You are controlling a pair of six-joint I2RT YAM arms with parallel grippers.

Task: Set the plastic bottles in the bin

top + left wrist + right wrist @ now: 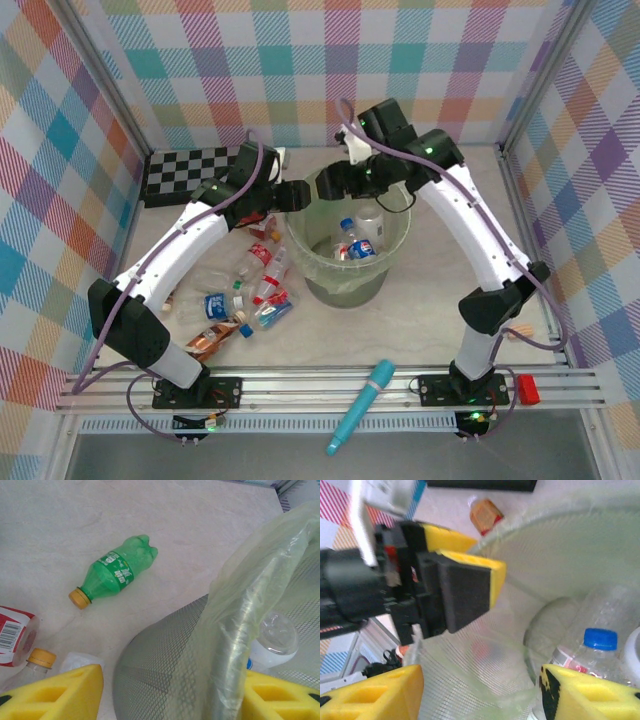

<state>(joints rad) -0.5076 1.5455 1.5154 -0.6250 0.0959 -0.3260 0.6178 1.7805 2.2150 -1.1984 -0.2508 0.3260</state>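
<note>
Currently left fingers (160, 690) are straddling the bin (320, 285) rim, spread loosely around wall and liner (260, 580), not pinching them. Right fingers (480, 692) are standing spread above the bin mouth, empty. Below them, several plastic bottles (362, 246) are lying inside; more bottles (245, 295) are sitting on the counter (420, 320), outside the left fingers.

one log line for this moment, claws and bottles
left claw: straddling bin rim | right claw: open over bin | bottles in bin | more bottles on table
</note>
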